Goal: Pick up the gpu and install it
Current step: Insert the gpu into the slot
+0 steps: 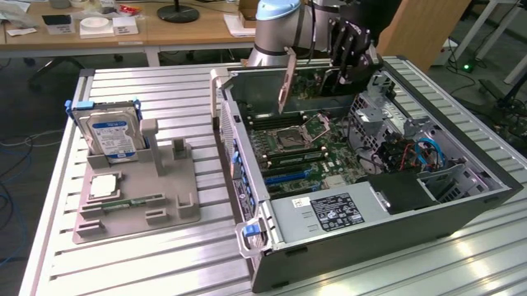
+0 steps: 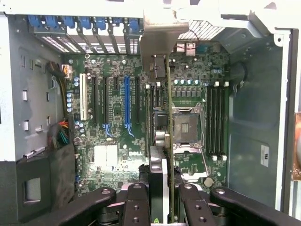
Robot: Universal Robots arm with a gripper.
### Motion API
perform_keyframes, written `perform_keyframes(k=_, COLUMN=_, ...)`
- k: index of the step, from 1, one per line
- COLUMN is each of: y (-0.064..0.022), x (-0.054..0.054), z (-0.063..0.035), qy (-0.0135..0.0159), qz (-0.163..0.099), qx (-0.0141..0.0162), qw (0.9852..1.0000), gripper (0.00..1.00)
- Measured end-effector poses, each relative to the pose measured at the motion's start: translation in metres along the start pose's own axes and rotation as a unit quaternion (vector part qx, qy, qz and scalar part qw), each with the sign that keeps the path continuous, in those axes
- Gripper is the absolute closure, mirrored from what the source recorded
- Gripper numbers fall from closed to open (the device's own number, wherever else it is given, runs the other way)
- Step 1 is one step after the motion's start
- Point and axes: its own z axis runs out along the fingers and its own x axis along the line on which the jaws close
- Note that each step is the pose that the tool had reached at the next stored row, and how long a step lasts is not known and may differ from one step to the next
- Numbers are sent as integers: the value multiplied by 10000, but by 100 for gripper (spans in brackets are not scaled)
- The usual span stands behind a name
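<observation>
My gripper is shut on the gpu and holds it upright above the far end of the open computer case. The card's silver end bracket hangs toward the exterior view's left. In the wrist view I see the gpu edge-on, running from between my black fingers to its bracket. It hovers over the motherboard, between the blue expansion slot and the processor socket, not seated in any slot.
A grey parts stand on the slatted table holds a hard drive with a blue-white label, a memory stick and a flat chip. Inside the case are a power supply, drive cages and cables.
</observation>
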Motion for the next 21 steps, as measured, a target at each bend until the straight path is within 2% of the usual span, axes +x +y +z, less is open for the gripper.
perform_keyframes(k=9, y=-1, x=21, z=70, qy=0, qz=81, qx=9, qw=10000, gripper=72)
perform_keyframes(k=21, y=0, x=21, z=73, qy=0, qz=93, qx=11, qw=10000, gripper=72)
